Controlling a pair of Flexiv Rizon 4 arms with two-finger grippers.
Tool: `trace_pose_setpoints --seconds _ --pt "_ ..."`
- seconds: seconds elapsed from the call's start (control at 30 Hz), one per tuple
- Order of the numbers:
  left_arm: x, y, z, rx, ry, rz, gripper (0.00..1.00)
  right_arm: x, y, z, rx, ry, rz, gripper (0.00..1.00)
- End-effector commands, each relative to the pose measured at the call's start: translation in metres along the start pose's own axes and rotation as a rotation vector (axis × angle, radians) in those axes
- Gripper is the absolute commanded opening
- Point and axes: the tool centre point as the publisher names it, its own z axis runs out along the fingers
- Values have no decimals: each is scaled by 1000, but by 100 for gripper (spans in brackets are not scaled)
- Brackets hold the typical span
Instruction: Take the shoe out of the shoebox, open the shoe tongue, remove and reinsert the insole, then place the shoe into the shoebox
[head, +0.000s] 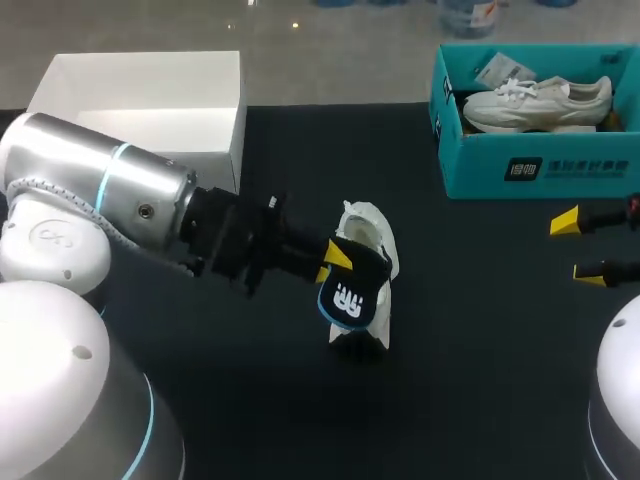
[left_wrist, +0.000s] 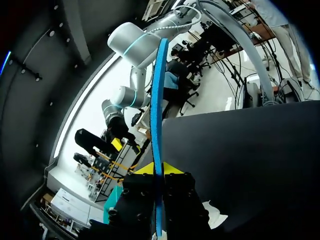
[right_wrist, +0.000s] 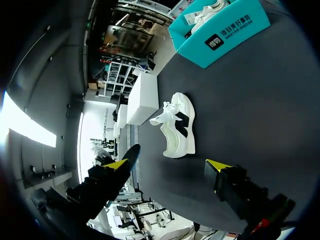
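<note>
A black, matte surface (head: 480, 330) carries everything; it shows as the same dark plane in the left wrist view (left_wrist: 250, 160) and the right wrist view (right_wrist: 250, 115). At its far left corner stands a white box (head: 140, 85), open at the top, with plain walls and nothing visible inside; its near left corner is hidden. The right wrist view shows this white box (right_wrist: 142, 97) from the side as a plain block. Well apart from it, at the far right, a cream sneaker (head: 540, 103) with white laces lies on its side inside the teal shoebox (head: 530, 165), toe towards the left. A paper tag (head: 492, 70) rests just beside its laces.
</note>
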Motion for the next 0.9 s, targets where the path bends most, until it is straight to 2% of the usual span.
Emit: trace_pose_setpoints --seconds 0.03,0.1,0.5,0.53,0.57,0.73,0.9 --pt "3 13 12 17 37 -33 0 0 -3 -1 -4 -4 2 100" --pt "7 13 16 35 69 -91 0 0 -3 -1 -4 -4 2 100" --pt "7 13 16 35 69 -91 0 0 -3 -1 -4 -4 2 100" --pt "10 19 20 16 59 -72 0 0 -3 -1 -4 -4 2 100" --pt "12 24 22 46 49 -111 0 0 -3 -1 -4 -4 2 100" --pt "20 51 32 18 -8 -102 0 0 -3 -1 -4 -4 2 100" --pt "23 70 38 0 3 -153 0 0 -3 -1 -4 -4 2 100"
